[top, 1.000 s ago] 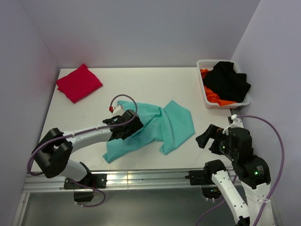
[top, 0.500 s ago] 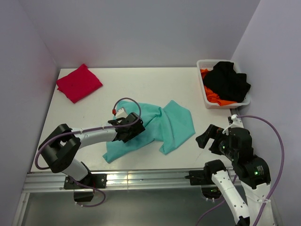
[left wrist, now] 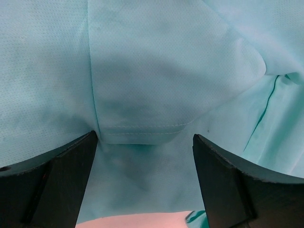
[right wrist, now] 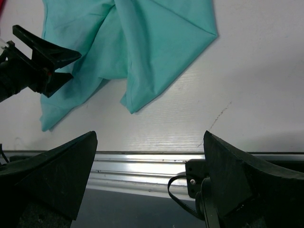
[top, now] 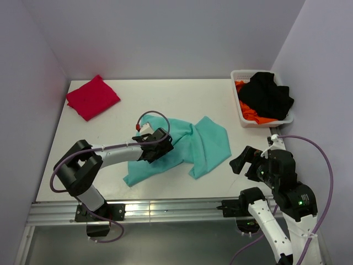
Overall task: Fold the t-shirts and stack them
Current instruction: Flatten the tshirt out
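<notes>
Basket (top: 259, 123): white, at the far right corner of the table (top: 182, 99). It holds a heap of black cloth (top: 267, 95) piled above the rim, with orange cloth (top: 251, 115) beneath it showing on the left and near sides.

Teal t-shirt (top: 201, 144): lies crumpled and partly folded over itself at the centre of the table, toward the near edge.

Red t-shirt (top: 92, 96): lies folded at the far left corner, well apart from both arms.

Left gripper (top: 159, 147): low over the left part of the teal t-shirt, jaws wide apart. The wrist view shows a stitched hem of the cloth lying between the fingers (left wrist: 57, 175); nothing is clamped.

Right gripper (top: 247, 160): at the near right, jaws fully spread, holding nothing. The teal t-shirt lies to its left, apart from it.
</notes>
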